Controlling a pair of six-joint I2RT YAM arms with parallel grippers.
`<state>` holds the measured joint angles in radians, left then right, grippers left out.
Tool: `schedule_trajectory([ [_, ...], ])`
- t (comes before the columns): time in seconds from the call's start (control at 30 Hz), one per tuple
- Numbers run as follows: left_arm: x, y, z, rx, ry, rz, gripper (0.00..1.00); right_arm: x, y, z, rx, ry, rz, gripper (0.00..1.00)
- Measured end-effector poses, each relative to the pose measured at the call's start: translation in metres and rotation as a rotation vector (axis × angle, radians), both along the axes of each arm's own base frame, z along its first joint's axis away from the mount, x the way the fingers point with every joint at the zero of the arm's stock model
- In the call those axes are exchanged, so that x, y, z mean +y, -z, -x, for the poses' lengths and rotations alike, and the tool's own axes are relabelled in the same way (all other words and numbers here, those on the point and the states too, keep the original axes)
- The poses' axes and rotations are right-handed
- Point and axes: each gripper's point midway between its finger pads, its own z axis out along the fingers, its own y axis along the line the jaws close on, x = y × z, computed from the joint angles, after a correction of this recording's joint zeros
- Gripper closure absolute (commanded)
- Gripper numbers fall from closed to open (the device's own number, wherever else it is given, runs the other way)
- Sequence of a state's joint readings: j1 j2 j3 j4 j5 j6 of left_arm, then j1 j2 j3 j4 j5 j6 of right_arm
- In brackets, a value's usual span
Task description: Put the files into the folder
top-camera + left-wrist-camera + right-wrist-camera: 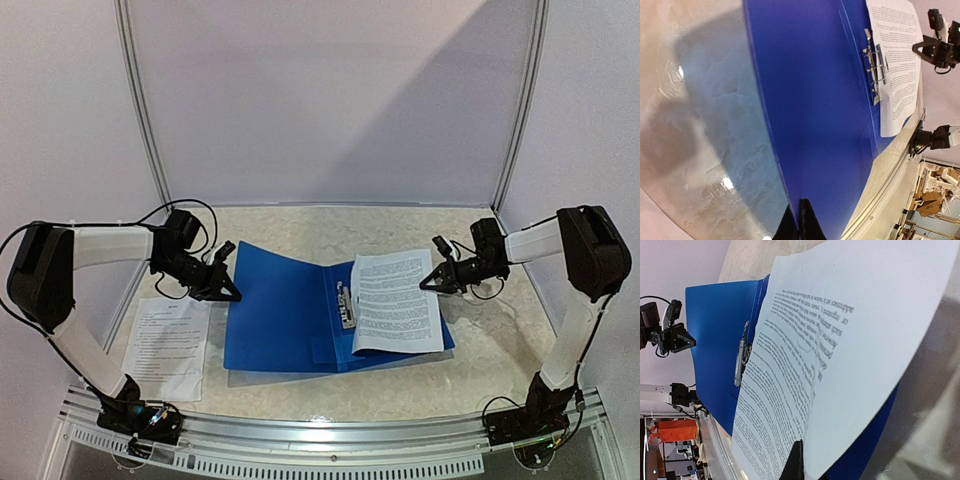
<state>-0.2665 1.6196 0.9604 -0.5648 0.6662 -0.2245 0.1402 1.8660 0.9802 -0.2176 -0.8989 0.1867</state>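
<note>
Top external: folder [280, 310] open, spine near-far; left gripper [232, 294] pinches its cover, right gripper [429, 283] the files [395, 300].

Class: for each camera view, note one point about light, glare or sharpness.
Top external: a slanting shadow darkens much of the back wall. Left wrist: white glare spots on the table, while the folder is sharp. Right wrist: print on the sheet is crisp, and the table beside it is blurred.
</note>
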Motion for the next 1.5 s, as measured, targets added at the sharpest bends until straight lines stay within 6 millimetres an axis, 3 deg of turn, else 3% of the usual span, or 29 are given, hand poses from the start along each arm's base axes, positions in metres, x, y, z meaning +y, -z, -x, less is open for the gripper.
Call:
schedule_trajectory([
  [0.2, 0.001, -0.003, -0.001, -0.017, 0.009, -0.006, 0.97, -0.005, 0.0, 0.008, -0.003, -0.047, -0.019, 1.0],
  [0.57, 0.002, -0.004, 0.0, -0.019, 0.006, -0.015, 0.97, 0.002, -0.032, 0.019, -0.083, -0.162, -0.083, 1.0],
  [1.13, 0.002, -0.006, -0.001, -0.024, 0.009, -0.017, 0.97, 0.006, -0.028, 0.028, -0.13, -0.167, -0.151, 1.0],
  [1.33, 0.002, -0.006, -0.001, -0.027, 0.012, -0.019, 0.98, 0.004, -0.058, 0.046, -0.216, -0.177, -0.154, 1.0],
  [1.5, 0.002, -0.006, -0.001, -0.027, 0.012, -0.019, 0.98, 0.006, -0.072, 0.045, -0.268, -0.187, -0.175, 1.0],
])
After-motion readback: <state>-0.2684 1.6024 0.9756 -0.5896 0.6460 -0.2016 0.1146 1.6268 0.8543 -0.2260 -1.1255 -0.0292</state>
